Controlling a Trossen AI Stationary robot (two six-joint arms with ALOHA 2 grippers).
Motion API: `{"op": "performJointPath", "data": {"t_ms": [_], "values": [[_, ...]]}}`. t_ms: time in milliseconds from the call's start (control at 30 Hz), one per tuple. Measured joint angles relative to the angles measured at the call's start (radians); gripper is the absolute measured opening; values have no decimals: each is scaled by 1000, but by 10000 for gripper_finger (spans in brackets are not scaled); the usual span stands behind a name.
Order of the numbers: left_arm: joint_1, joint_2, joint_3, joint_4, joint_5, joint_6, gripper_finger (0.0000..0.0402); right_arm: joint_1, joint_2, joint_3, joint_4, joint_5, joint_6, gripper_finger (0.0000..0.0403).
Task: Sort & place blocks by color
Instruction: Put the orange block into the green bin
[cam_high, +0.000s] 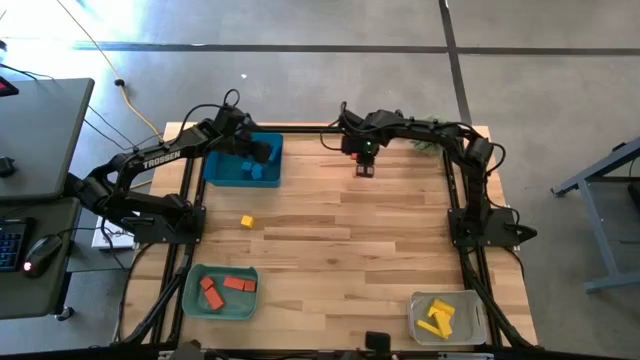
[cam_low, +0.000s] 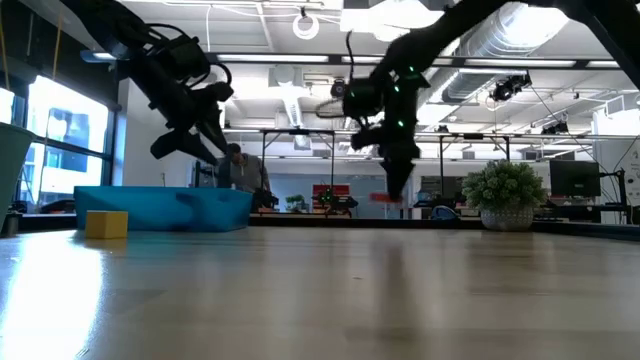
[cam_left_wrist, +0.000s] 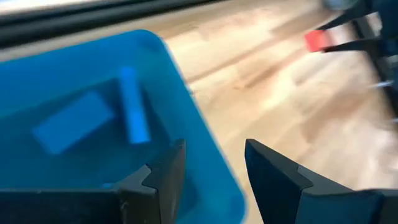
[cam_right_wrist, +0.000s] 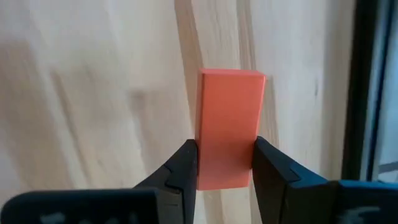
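Bare wooden table (cam_low: 320, 300), office behind

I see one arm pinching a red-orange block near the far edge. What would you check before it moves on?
1. Grip: right gripper fingers on both sides of the red-orange block: ok.
2. Block off the table: cannot tell.
3. Target: green bin already holds red-orange pieces: ok.
4. Yellow cube lies loose roughly between block and bin: not ok.
5. Left gripper open, empty, at the blue bin, away from the red-orange block: ok.
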Motion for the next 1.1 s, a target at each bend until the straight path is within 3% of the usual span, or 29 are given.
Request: {"op": "performJointPath", "data": {"t_ms": [300, 600, 900, 1100], "values": [[0, 0, 0, 60, 185, -54, 154, 138, 0, 184, -11, 7, 149, 92], [-11, 0, 0, 64, 319, -88, 154, 294, -1, 308, 1, 111, 220, 92], [-101, 0, 0, 75, 338, -129, 154, 382, 1, 320, 94, 178, 275, 92], [-173, 0, 0, 193, 317, -243, 154, 393, 3, 320, 93, 206, 275, 92]]}}
